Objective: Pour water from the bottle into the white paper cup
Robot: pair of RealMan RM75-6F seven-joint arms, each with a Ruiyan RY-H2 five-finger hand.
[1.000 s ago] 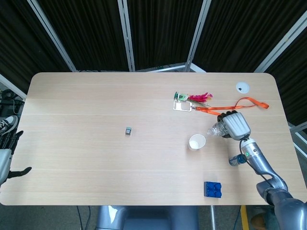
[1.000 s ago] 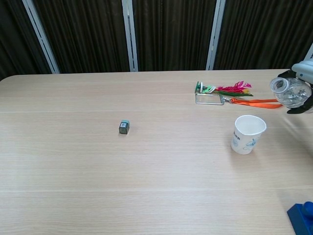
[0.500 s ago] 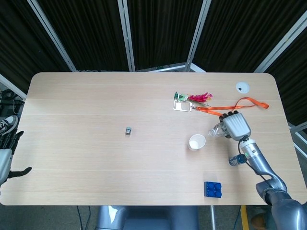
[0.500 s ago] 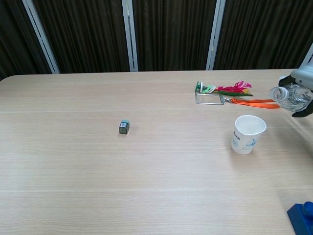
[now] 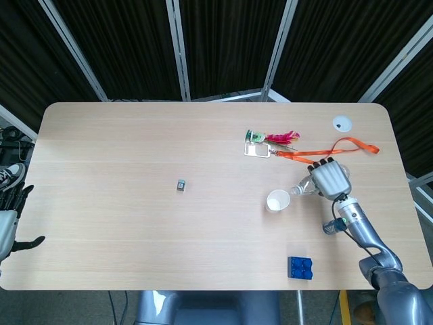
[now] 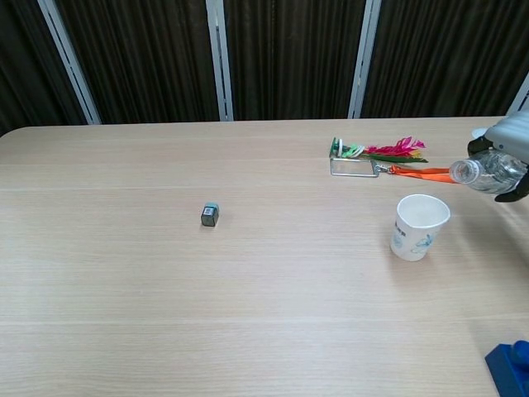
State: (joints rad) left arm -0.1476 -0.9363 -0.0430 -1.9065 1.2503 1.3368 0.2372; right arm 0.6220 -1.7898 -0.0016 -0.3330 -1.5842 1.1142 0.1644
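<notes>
Right hand [image 5: 329, 179] grips the clear plastic bottle [image 6: 488, 170] tipped nearly level, its open mouth just right of and above the white paper cup [image 6: 419, 227] standing on the wooden bench [image 6: 248, 289]. No stream shows; pouring seems about to begin.

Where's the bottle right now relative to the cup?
The bottle is in the right hand, tipped on its side just right of the cup and above rim height, mouth pointing toward the cup; the orange lanyard lies just behind it.
</notes>
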